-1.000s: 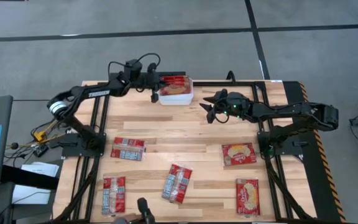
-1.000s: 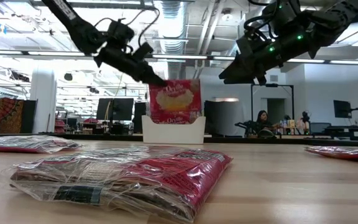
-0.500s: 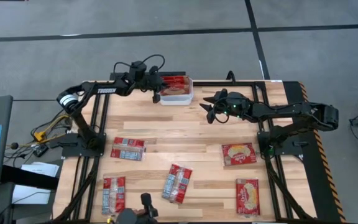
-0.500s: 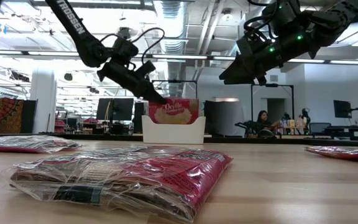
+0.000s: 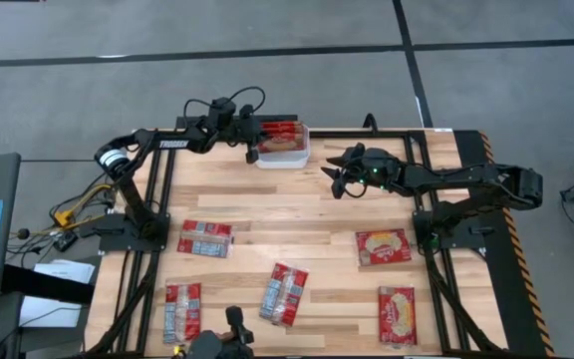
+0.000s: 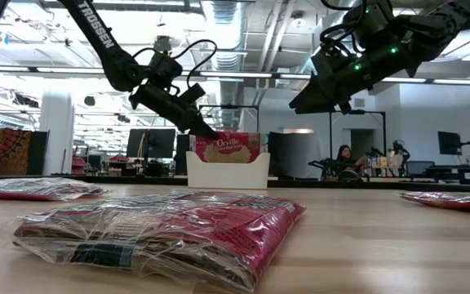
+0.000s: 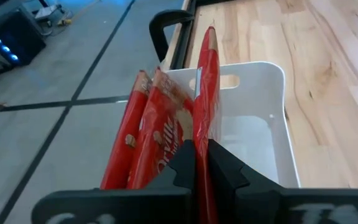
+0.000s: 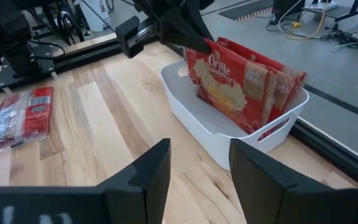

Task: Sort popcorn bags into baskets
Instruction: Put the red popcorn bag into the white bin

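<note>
Likely light and floppy, going by the look: thin flat packets in slick, crinkly clear wrap, so probably slippery on the flat faces and prone to sagging if lifted by one corner. Best taken by a short edge or pinched across the thin top seam, as done now. Left pincer (image 7: 201, 163) clenched on the top edge of one popcorn bag (image 7: 207, 93), held upright and lowered into the white basket (image 7: 263, 124) at about 12 o'clock on the counter (image 5: 307, 214), alongside two other red packets (image 7: 148, 124) standing against the basket's wall. From the right wrist view, held bag (image 8: 225, 81) showing pale oval popcorn picture and brand lettering on red, leaning slightly. Right pincer (image 8: 194, 165) released, jaws apart and empty, hovering above the counter near 1 o'clock, facing the basket (image 8: 229, 134). Loose bags lying flat: one at 9 o'clock (image 5: 205, 238) and two near 7 and 6 o'clock (image 5: 182, 307) (image 5: 284, 294), all showing red-and-grey print side; two more at 4 and 5 o'clock (image 5: 383, 246) (image 5: 397, 314) with oval picture side up. Low view: nearest packet (image 6: 161, 233) wrinkled, glossy, soft-edged. Judged about a third sorted, five left on the counter. Can't confirm bag count inside the basket beyond three.
</note>
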`<action>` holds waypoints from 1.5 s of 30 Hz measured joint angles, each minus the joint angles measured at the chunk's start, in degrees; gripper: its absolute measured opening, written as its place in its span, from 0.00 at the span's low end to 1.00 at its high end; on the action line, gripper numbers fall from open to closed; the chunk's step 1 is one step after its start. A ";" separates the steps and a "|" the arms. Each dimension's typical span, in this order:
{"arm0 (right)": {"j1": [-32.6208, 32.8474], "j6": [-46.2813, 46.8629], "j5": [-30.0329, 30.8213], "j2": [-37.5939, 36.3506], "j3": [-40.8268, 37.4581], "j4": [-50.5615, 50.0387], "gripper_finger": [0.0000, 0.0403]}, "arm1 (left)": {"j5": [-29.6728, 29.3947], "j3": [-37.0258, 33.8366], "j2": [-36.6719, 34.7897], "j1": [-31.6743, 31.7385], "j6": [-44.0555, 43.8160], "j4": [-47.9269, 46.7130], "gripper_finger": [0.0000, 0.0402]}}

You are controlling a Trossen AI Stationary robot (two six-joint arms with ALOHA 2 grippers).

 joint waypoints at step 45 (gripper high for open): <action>0.11 0.15 -1.40 0.00 0.00 0.18 0.44 | 2.38 -0.09 1.48 0.14 -0.05 1.49 0.01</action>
